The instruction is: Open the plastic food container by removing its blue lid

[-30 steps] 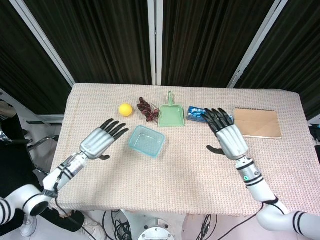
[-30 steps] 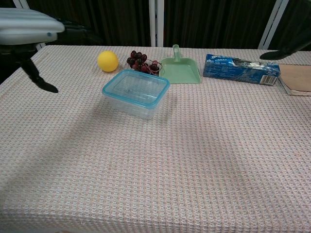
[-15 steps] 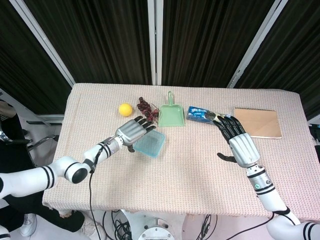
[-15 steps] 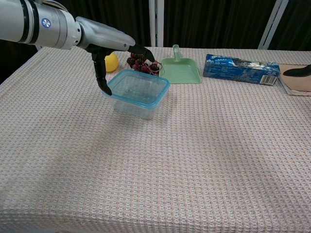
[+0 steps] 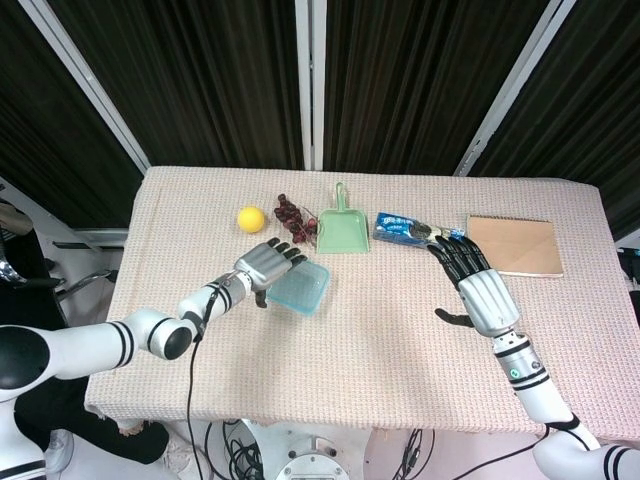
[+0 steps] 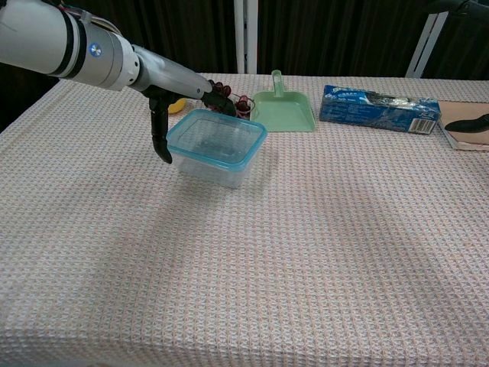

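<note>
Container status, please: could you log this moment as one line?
left hand: open, at container left edge | blue lid: on | right hand: open, idle

Dark pleated curtains point(image 5: 220, 70) behind; table point(image 5: 380, 330) under beige woven cloth.

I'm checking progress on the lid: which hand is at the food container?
The left hand, fingers over the container's blue-rimmed left edge. The right hand hovers open far off, near the biscuit packet.

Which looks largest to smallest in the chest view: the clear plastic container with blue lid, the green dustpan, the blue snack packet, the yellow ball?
1. Clear plastic container with blue lid, though it is nearest.
2. Blue snack packet.
3. Green dustpan.
4. Yellow ball, mostly hidden.
</note>
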